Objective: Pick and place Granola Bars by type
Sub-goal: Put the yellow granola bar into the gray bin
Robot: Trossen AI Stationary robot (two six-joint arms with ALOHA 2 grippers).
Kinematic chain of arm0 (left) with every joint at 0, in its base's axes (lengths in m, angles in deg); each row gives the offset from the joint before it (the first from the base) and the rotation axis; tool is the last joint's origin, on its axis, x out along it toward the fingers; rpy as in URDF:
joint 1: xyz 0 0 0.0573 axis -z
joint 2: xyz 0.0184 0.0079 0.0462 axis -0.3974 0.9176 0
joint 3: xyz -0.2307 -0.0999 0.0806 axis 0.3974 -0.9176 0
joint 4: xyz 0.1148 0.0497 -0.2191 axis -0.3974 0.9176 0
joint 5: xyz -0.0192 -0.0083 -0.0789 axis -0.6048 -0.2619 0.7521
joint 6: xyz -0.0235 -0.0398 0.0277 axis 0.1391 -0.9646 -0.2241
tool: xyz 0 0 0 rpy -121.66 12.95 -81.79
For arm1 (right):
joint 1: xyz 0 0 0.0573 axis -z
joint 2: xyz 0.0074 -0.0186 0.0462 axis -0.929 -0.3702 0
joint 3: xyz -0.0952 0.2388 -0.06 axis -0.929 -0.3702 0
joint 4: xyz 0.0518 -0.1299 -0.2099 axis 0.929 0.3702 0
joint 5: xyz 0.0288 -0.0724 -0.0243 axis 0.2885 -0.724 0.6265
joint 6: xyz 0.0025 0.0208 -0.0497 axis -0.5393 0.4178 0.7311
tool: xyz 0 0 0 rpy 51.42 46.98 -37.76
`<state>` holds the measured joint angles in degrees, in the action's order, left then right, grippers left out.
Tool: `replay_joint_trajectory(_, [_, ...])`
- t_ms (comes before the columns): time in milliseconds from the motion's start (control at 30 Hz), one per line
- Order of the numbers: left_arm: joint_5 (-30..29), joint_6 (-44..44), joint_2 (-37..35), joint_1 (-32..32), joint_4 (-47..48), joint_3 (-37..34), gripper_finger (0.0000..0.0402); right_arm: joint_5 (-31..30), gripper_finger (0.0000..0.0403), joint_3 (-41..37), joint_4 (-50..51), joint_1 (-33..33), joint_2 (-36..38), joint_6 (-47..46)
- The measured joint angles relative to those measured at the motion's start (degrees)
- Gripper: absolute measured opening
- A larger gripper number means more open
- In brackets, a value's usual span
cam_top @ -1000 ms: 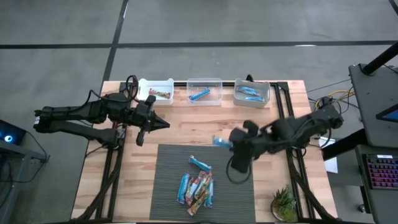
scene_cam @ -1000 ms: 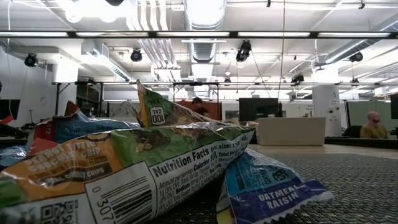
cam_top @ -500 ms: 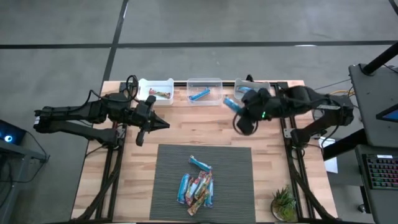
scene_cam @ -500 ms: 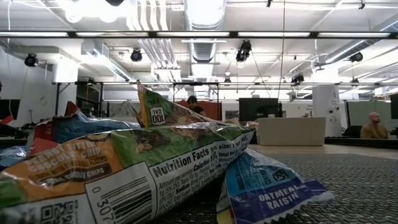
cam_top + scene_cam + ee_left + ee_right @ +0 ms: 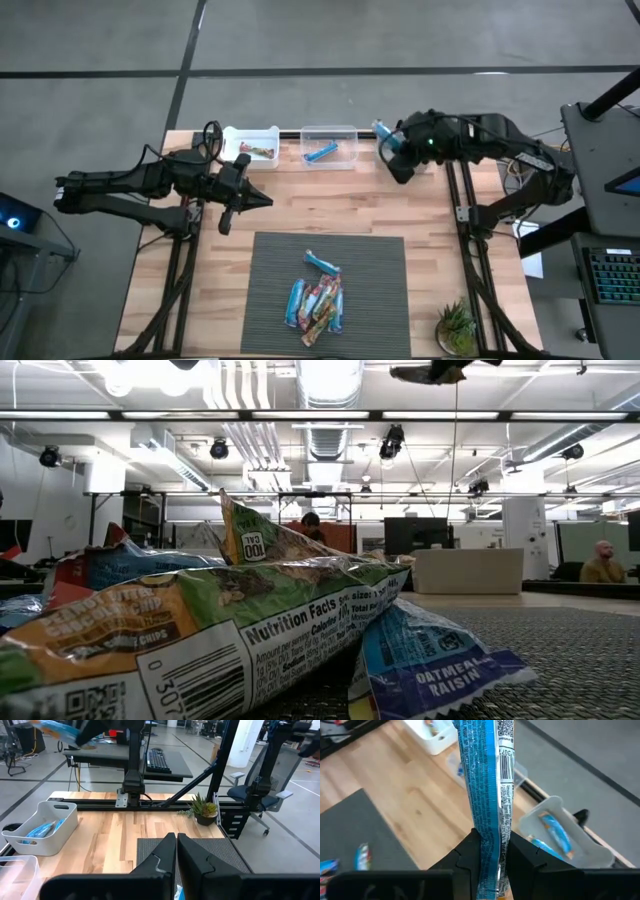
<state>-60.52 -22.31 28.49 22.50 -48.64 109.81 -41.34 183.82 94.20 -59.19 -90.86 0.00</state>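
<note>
Over the far right bin [image 5: 420, 158] hangs the right end effector [image 5: 392, 150], pinched on a blue granola bar [image 5: 487, 795] — its wrapper stands up between the fingers. Left end effector [image 5: 262, 199] waits fully closed above the desk [image 5: 330, 200]; remaining bars [image 5: 316, 298] lie heaped on the grey mat [image 5: 380, 290].

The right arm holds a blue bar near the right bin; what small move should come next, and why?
Probably lower it over the right bin and open the jaws: the right gripper is shut on a blue bar, and that bin already holds blue bars.
</note>
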Motion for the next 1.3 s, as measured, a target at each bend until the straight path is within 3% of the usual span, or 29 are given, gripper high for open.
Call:
replay_joint_trajectory(567, [0.0, 0.0, 0.0, 0.0, 0.0, 0.0, 0.0000, 0.6, 0.0067, 0.0, 0.2, 16.8, 0.0, 5.0])
replay_joint_trajectory(1000, [0.0, 1.1, 0.0, 0.0, 0.4, 0.0, 0.0000, 6.3, 0.0067, 0.0, -2.2, 30.0, 0.0, 5.3])
replay_joint_trajectory(1300, [0.0, 1.1, 0.0, 0.0, 0.4, 0.0, 0.0000, 9.6, 0.0067, 0.0, -2.3, 32.8, -2.9, 4.1])
